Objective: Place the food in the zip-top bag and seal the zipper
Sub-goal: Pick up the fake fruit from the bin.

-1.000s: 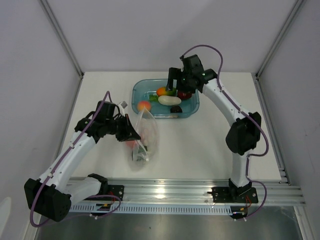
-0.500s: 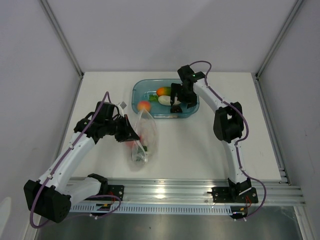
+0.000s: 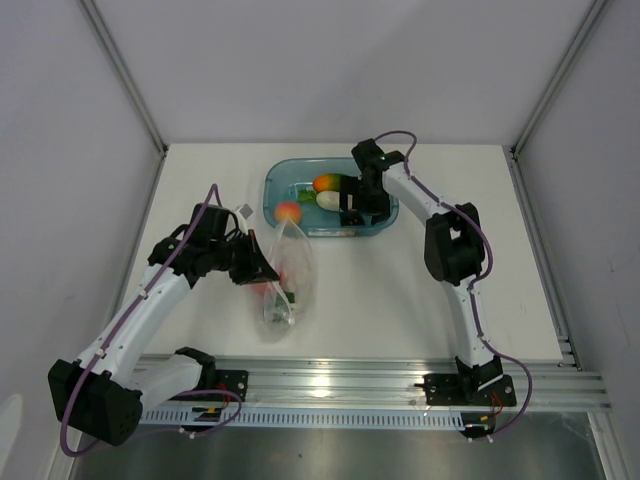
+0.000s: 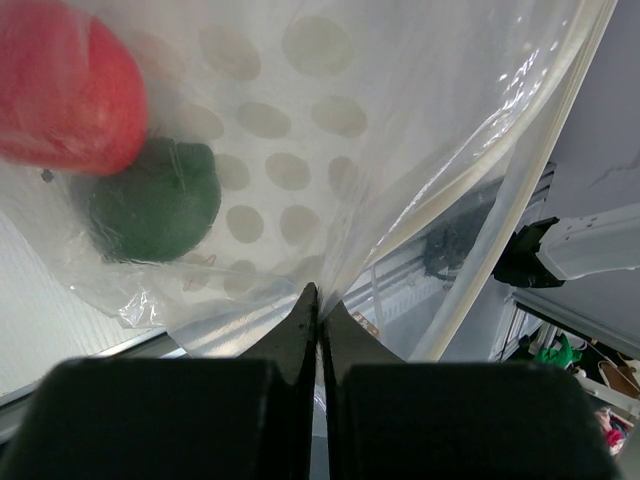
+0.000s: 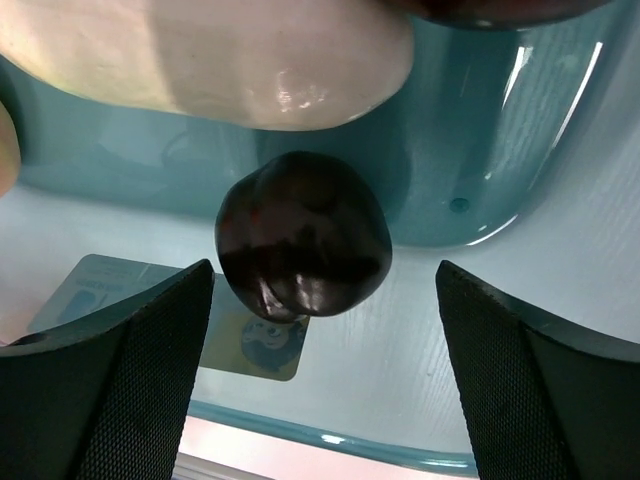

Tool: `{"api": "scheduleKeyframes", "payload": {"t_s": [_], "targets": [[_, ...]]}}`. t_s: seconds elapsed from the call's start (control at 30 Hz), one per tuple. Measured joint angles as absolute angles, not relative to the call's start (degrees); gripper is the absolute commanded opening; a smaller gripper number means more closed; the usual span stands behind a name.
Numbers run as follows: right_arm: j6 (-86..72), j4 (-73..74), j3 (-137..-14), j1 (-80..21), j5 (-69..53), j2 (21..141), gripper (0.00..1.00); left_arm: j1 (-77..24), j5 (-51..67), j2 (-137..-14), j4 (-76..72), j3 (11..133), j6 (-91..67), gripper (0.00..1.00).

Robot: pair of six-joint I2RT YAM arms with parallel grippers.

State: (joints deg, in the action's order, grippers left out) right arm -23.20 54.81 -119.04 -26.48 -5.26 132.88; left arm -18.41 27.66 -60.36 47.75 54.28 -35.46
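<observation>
The clear zip-top bag lies left of centre with a red fruit and a green one inside. My left gripper is shut on the bag's plastic edge; the zipper strip is not distinct. The teal tub holds an orange-green fruit, a white oblong and a dark purple fruit. A peach fruit sits at the tub's front left rim. My right gripper is open inside the tub, its fingers either side of the dark purple fruit, not touching it.
A long sticker shows on the tub's near wall beside the dark fruit. The tub's near wall is just below my right fingers. Grey walls enclose the table, and the arms' rail runs along its near edge.
My right gripper has come down from the tub's back rim into the tub, over the dark purple fruit. The left arm and the bag have not moved.
</observation>
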Motion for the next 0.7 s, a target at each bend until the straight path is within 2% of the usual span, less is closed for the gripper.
{"api": "scheduleKeyframes", "payload": {"t_s": [0.27,0.3,0.4,0.53,0.57,0.63,0.67,0.7], "targets": [[-22.0,54.2,-118.9,-27.1,-5.3,135.0,0.78,-18.3,27.7,-60.4,47.7,54.1,-35.5,0.01],[-21.9,54.1,-118.9,-27.1,-5.3,135.1,0.71,-18.3,27.7,-60.4,47.7,54.1,-35.5,0.00],[-21.3,53.6,-118.3,-27.2,-5.5,135.2,0.56,-18.3,27.6,-60.4,47.7,54.1,-35.5,0.01],[-20.8,53.1,-118.3,-27.2,-5.7,135.2,0.41,-18.2,27.6,-60.4,47.7,54.1,-35.5,0.01],[-20.8,53.1,-118.3,-27.2,-5.8,135.2,0.30,-18.2,27.6,-60.4,47.7,54.1,-35.5,0.01],[-20.7,52.9,-118.3,-27.2,-5.9,135.2,0.20,-18.2,27.7,-60.4,47.7,54.0,-35.5,0.01],[-20.6,52.9,-118.3,-27.2,-5.9,135.2,0.10,-18.2,27.6,-60.4,47.7,54.0,-35.5,0.01],[-20.5,52.8,-118.3,-27.2,-5.9,135.2,0.04,-18.2,27.7,-60.4,47.7,53.9,-35.6,0.01]]}}
